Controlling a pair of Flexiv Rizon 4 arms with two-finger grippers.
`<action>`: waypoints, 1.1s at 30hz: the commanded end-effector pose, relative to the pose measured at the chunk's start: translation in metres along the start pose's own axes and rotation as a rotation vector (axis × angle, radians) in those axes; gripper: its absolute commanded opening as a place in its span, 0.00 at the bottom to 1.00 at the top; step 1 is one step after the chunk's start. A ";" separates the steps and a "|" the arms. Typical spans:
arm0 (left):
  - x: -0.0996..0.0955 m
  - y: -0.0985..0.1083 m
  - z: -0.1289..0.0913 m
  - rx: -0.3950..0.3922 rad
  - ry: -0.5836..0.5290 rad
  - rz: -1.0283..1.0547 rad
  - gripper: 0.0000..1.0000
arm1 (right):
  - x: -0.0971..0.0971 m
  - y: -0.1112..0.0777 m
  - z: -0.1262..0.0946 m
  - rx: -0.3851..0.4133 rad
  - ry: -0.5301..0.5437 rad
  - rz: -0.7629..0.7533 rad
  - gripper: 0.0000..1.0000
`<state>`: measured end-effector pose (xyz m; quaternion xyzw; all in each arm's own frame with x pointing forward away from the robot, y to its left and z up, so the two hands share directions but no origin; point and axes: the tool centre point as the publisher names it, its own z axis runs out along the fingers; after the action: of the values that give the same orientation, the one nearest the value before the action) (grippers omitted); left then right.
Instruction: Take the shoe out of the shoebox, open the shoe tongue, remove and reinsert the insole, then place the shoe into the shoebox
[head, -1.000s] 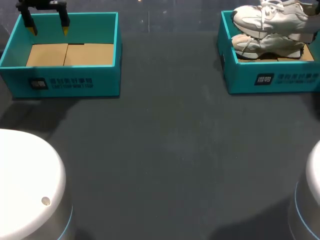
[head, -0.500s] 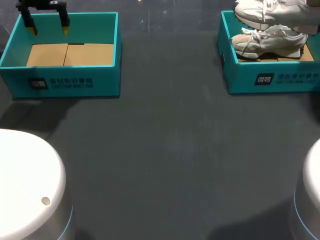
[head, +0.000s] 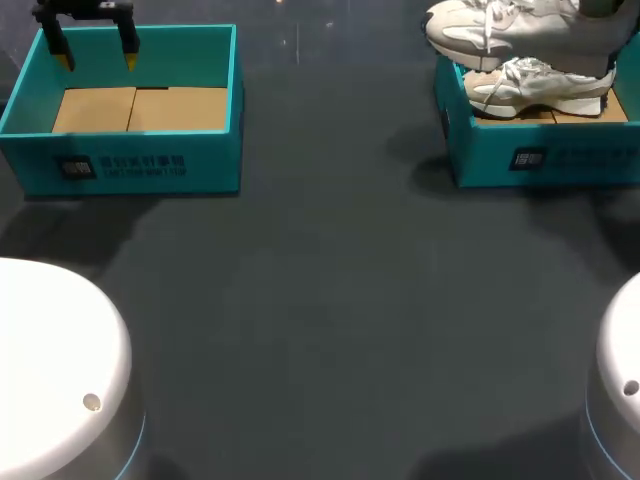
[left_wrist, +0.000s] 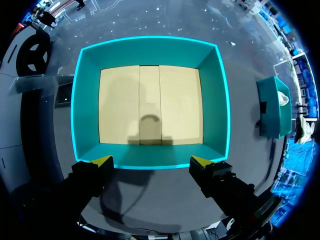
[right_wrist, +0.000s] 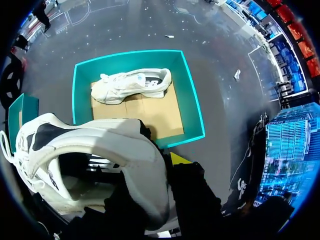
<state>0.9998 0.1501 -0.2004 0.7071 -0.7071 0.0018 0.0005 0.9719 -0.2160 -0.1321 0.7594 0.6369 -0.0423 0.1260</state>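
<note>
White shoe (head: 500, 25) hangs just above the teal shoebox (head: 480, 150), heel collar clamped in the right hand (right_wrist: 155, 165); the left hand (left_wrist: 151, 162) waits, fingers apart. Light, floppy; the stiffer heel seems the best hold.

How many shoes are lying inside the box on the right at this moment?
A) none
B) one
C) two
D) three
B: only one shoe lies on the floor of the box; the other shoe is held in the air above its rim.
</note>
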 end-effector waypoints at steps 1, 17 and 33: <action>0.000 0.000 0.000 -0.001 -0.001 0.000 1.00 | 0.016 -0.045 -0.013 -0.071 -0.015 0.011 0.00; 0.000 0.000 0.000 -0.001 -0.001 0.000 1.00 | 0.090 -0.148 -0.034 -0.062 -0.037 0.049 0.00; 0.000 0.000 0.000 -0.001 -0.001 0.000 1.00 | 0.096 -0.155 -0.033 -0.062 -0.045 0.040 0.00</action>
<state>0.9998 0.1501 -0.2004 0.7071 -0.7071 0.0018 0.0005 0.8404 -0.0969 -0.1421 0.7684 0.6181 -0.0368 0.1617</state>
